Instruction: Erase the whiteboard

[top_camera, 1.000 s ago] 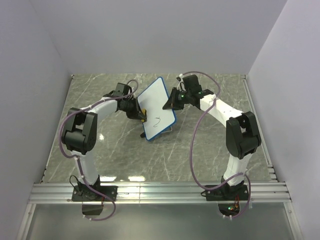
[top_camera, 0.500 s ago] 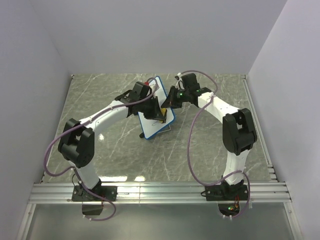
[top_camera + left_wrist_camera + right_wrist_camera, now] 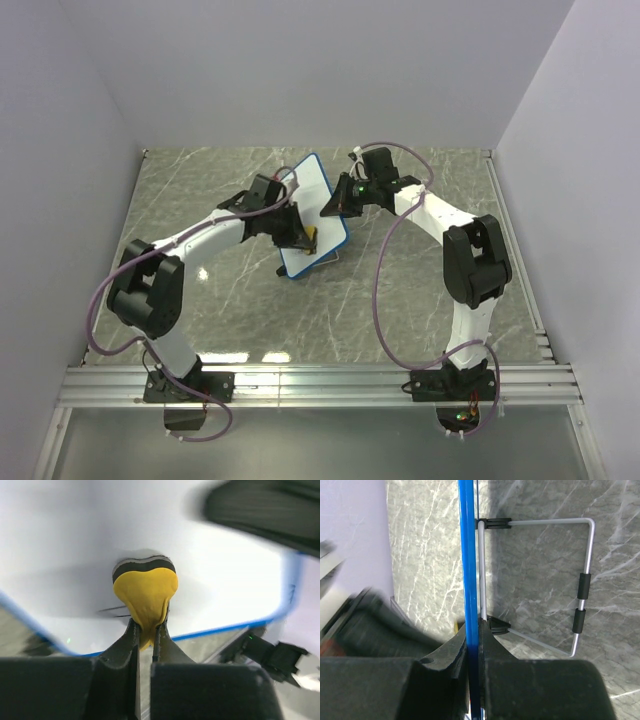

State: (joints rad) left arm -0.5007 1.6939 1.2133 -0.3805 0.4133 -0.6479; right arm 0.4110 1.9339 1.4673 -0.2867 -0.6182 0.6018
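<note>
Whiteboard (image 3: 312, 190), white with a thin blue rim (image 3: 468, 555), stands tilted near the middle of the grey marble table (image 3: 220, 300), between the two arms. In the right wrist view a bent wire stand (image 3: 585, 580) with black sleeves folds out from its back side and rests on the marble. The right gripper (image 3: 336, 205) is clamped on the board's right edge, its fingers pinching the rim from both sides. The left gripper (image 3: 146, 630) is almost fully closed, gripping the narrow end of a yellow eraser (image 3: 145, 590). The eraser's dark felt face presses against the white surface. A few faint dark streaks (image 3: 114, 611) lie on the board just beside the eraser, close to the lower rim.
</note>
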